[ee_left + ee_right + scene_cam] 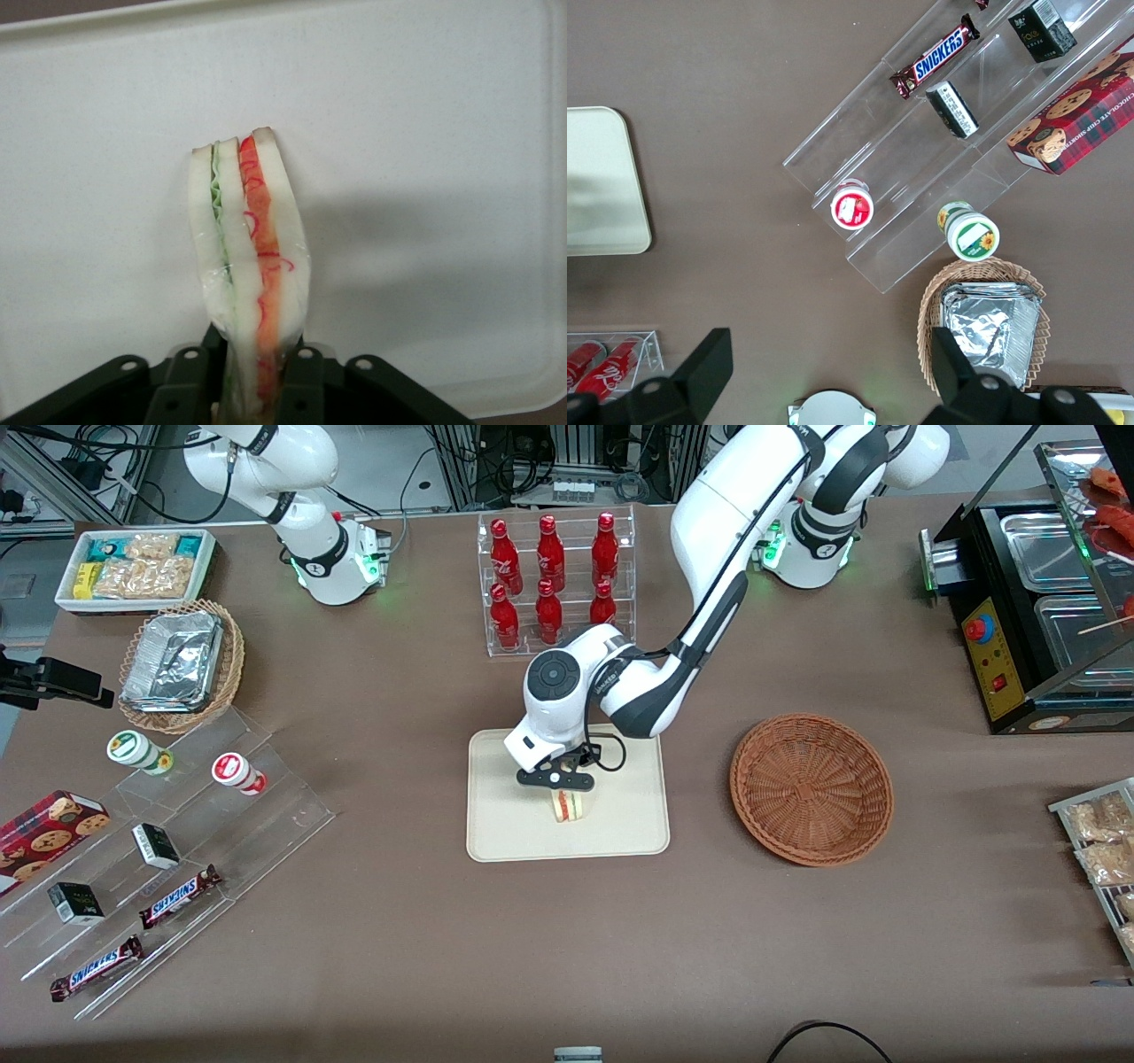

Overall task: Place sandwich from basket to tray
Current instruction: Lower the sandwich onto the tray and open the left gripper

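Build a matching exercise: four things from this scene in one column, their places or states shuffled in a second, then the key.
1. sandwich
2. basket
3. gripper
4. tray

A. holds nothing, sits toward the working arm's end of the table
B. over the tray, jaws shut on the sandwich
C. lies flat beneath the sandwich
D. on edge, layers showing, clamped at one end

Pairs: 1-D, 2-A, 3-B, 4-C

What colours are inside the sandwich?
The sandwich, held by the gripper over the tray, has white bread with green and red-orange layers; left wrist view shows it best.
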Tool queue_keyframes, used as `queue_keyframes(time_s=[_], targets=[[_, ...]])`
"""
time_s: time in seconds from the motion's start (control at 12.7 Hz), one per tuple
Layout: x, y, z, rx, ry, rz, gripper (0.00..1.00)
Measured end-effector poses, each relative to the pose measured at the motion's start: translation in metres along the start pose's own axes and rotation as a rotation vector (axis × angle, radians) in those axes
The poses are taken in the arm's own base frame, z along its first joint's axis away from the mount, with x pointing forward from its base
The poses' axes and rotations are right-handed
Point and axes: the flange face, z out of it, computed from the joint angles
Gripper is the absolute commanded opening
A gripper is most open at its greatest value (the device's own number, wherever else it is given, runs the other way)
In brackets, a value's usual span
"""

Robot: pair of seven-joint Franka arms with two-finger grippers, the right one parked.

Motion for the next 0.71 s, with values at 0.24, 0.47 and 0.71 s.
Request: queue_keyframes(time_s=[0.24, 0.47, 0.71], targets=[[0.010, -0.001, -0.041, -0.013, 0.030, -0.010, 1.00], [0.022, -0.025, -0.122, -0.005, 0.051, -0.083, 1.00], [0.044, -0.095, -0.207, 0.013, 0.048, -0.190, 1.00]])
